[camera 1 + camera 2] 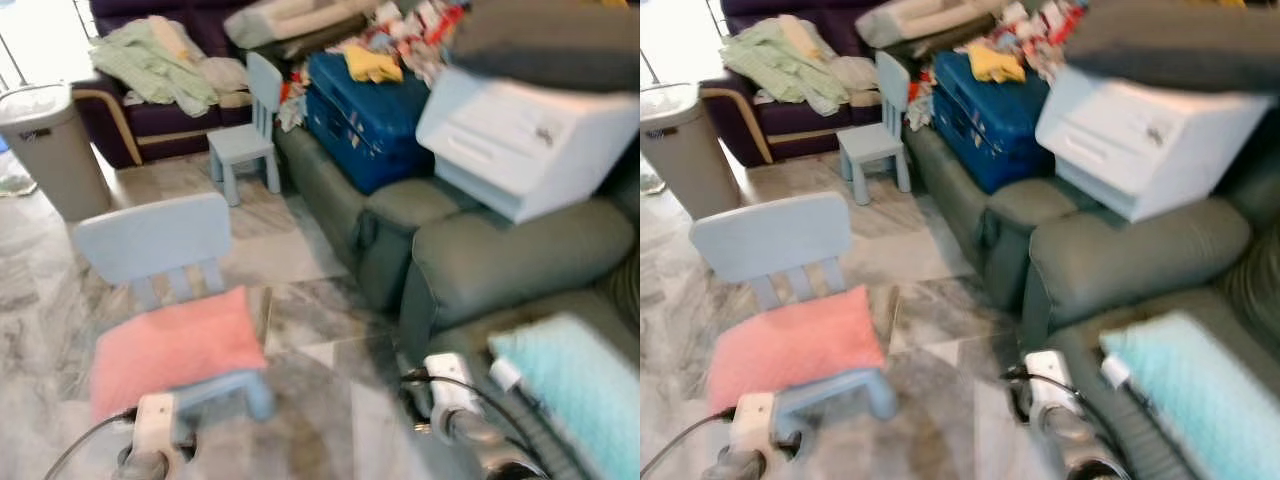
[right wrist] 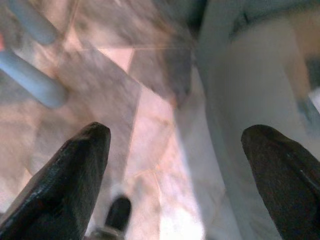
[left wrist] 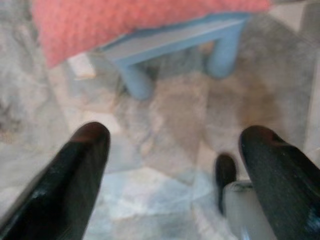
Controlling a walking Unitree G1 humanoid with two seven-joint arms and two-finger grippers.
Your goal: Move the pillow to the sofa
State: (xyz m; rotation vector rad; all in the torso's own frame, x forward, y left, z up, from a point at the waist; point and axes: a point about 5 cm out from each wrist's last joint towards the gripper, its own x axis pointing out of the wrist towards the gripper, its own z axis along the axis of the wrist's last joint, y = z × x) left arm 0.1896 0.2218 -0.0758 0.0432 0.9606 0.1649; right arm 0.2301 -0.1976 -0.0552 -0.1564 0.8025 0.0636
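A pink pillow point(image 1: 170, 345) lies on the seat of a small light-blue chair point(image 1: 150, 240) at the lower left. The grey-green sofa point(image 1: 500, 260) runs along the right side; its nearest seat holds a teal blanket point(image 1: 585, 385). My left gripper point(image 3: 174, 135) is open and hangs low over the marble floor, just in front of the chair's legs, with the pillow's point(image 3: 125, 20) edge above them. My right gripper point(image 2: 176, 134) is open too, above the floor beside the sofa's base point(image 2: 250, 100). Both wrists show at the bottom of the eye views, left point(image 1: 152, 430) and right point(image 1: 455, 400).
The sofa's farther seats carry a white drawer unit point(image 1: 520, 140), a dark cushion point(image 1: 550, 40), a blue suitcase point(image 1: 370, 110) and clothes. A second small blue chair point(image 1: 245, 130), a grey bin point(image 1: 50, 145) and a purple sofa point(image 1: 150, 110) with laundry stand behind.
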